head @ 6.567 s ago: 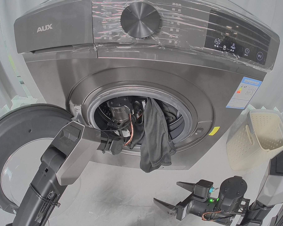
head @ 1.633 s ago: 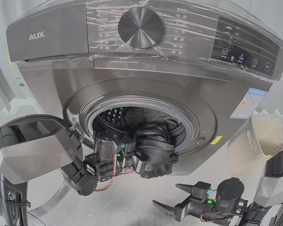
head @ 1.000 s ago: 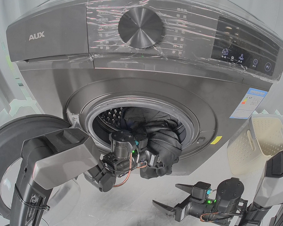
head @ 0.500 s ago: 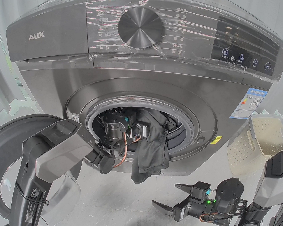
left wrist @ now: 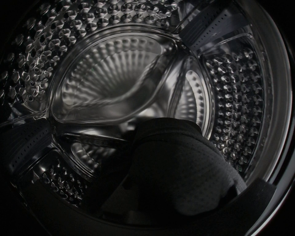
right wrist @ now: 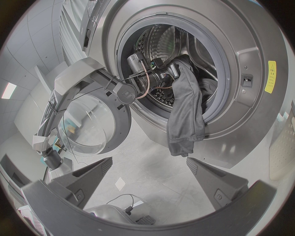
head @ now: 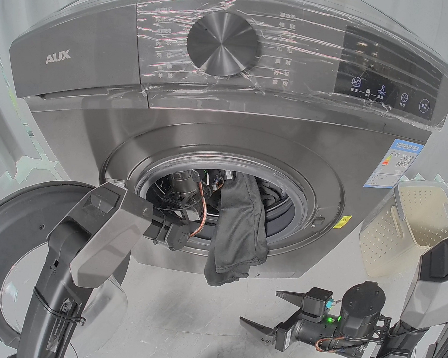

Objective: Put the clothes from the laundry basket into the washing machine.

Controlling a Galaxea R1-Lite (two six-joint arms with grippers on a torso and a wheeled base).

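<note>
At the washer (head: 88,127) mouth, a dark garment (head: 236,227) is draped over the door rim, with its top inside the drum and its tail hanging outside. The left gripper (right wrist: 175,70) is covered by it and most likely grips it. The right gripper (head: 261,306) is held wide open, empty, in the air in front of the washer.

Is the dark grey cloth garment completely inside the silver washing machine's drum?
No, the dark grey cloth garment drapes out over the silver washing machine door rim and dangles down its front.
</note>
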